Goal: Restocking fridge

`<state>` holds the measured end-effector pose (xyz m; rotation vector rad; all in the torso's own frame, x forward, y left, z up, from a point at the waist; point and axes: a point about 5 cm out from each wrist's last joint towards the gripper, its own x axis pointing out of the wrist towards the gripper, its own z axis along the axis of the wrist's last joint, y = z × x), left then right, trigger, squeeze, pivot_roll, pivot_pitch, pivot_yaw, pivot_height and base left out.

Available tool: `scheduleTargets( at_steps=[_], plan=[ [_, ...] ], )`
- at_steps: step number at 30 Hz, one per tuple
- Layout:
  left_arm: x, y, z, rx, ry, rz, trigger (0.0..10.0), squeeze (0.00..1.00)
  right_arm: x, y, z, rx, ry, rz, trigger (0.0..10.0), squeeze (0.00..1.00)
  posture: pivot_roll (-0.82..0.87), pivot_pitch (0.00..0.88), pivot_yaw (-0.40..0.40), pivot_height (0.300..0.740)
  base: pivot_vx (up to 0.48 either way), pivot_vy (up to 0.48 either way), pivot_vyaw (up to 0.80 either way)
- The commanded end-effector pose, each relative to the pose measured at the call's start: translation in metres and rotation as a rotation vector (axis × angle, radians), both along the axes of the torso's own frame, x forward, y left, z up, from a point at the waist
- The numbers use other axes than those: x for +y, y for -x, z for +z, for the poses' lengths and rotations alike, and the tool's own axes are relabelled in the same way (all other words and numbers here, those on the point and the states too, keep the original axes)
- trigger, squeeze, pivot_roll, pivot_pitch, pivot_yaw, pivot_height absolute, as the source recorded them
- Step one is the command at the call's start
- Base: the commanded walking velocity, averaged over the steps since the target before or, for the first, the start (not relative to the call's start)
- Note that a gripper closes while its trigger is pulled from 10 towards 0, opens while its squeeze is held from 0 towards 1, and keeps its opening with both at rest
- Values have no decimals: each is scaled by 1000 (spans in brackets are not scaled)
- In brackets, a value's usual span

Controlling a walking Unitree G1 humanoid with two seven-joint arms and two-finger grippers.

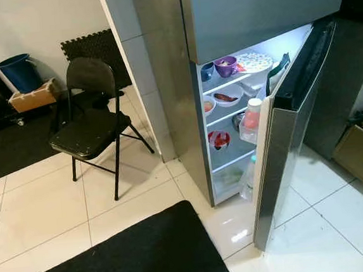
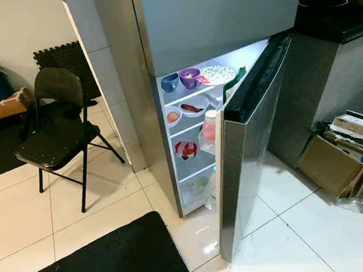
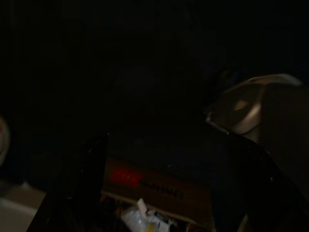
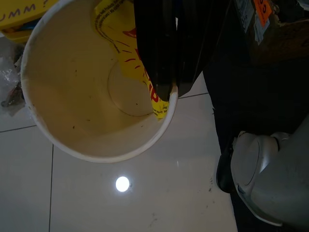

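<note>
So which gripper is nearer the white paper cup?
Right. The right gripper grips the rim of the paper cup; the left gripper hangs in shadow over a cardboard box.

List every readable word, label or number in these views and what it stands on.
"UMM?" on the yellow packaging beside the paper cup.
Orange sticker on the cardboard box: too blurred.
Red label on the box in the dark left wrist view: unreadable.
</note>
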<state>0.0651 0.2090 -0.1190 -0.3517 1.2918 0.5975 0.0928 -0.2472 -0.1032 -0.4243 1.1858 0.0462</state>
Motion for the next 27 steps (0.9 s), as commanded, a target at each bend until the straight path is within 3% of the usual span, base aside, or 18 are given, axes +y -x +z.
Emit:
scheduleTargets(
  at_steps=[1, 3, 5, 7, 8, 10, 11, 12, 14, 15, 16, 17, 18, 19, 23, 25, 26, 27],
  plan=[
    [6, 6, 0, 35, 4, 10, 10000, 212, 4, -3, 0, -13, -10, -7, 10000, 0, -62, 0, 57, 740, 0, 0, 0],
    [5, 7, 0, 45, 11, 16, 10000, 212, 4, -3, 0, -13, -11, -7, 10000, 0, -62, 0, 55, 740, 0, 0, 0],
    [-4, 10, -2, 55, 95, 46, 10000, 220, 5, -3, -1, -12, -13, -4, 10000, 0, -63, 0, 51, 740, 0, 0, 0],
    [-12, 9, -3, 42, 163, 57, 10000, 149, 6, -3, -1, -12, -14, -3, 10000, 0, -67, 0, 52, 740, 0, 0, 0],
    [-14, 7, -3, 31, 181, 64, 10000, 204, 6, -3, -1, -11, -14, -3, 10000, 0, -67, 0, 52, 740, 0, 0, 0],
    [-16, 5, -3, 9, 194, 60, 10000, 204, 5, -2, -1, -11, -14, -4, 10000, 0, -65, 0, 53, 740, 0, 0, 0],
    [-16, 3, -3, -1, 198, 72, 10000, 337, 5, -2, -1, -11, -13, -4, 10000, 0, -69, 0, 56, 740, 0, 0, 0],
    [-16, 3, -3, -1, 198, 72, 10000, 337, 5, -2, -1, -11, -13, -4, 10000, 0, -69, 0, 56, 740, 0, 0, 0],
    [-16, 0, -2, -19, 215, 117, 10000, 467, 4, -1, -1, -12, -11, -9, 10000, 0, -67, 0, 57, 740, 0, 0, 0],
    [-16, 0, -2, -19, 215, 117, 10000, 467, 4, -1, -1, -12, -11, -9, 10000, 0, -67, 0, 57, 740, 0, 0, 0],
    [-12, -6, -1, -44, 220, 133, 10000, 776, 4, -1, 0, -12, -9, -9, 10000, 0, -69, 0, 60, 740, 0, 0, 0],
    [-8, -12, 1, -71, 237, 130, 10000, 918, 3, -1, 0, -13, -7, -11, 10000, 0, -67, 0, 65, 740, 0, 0, 0],
    [-8, -12, 1, -71, 237, 130, 10000, 918, 3, -1, 0, -13, -7, -11, 10000, 0, -67, 0, 65, 740, 0, 0, 0],
    [1, -16, 4, -97, 239, 127, 10000, 1000, 2, -1, 0, -14, -6, -14, 10000, 0, -65, 0, 69, 740, 0, 0, 0],
    [19, -19, 9, -139, 254, 66, 10000, 1000, 1, 0, 0, -14, -4, -16, 10000, 0, -60, 0, 73, 740, 0, 0, 0],
    [34, -22, 16, -202, 318, -18, 10000, 1000, 1, 1, 0, -13, -4, -18, 10000, 0, -50, 0, 79, 740, 0, 0, 0],
    [34, -22, 16, -202, 318, -18, 10000, 1000, 1, 1, 0, -13, -4, -18, 10000, 0, -50, 0, 79, 740, 0, 0, 0],
    [47, -27, 25, -266, 376, -93, 10000, 1000, 1, 1, 0, -13, -4, -20, 10000, 0, -45, 0, 81, 740, 0, 0, 0]
  ],
)
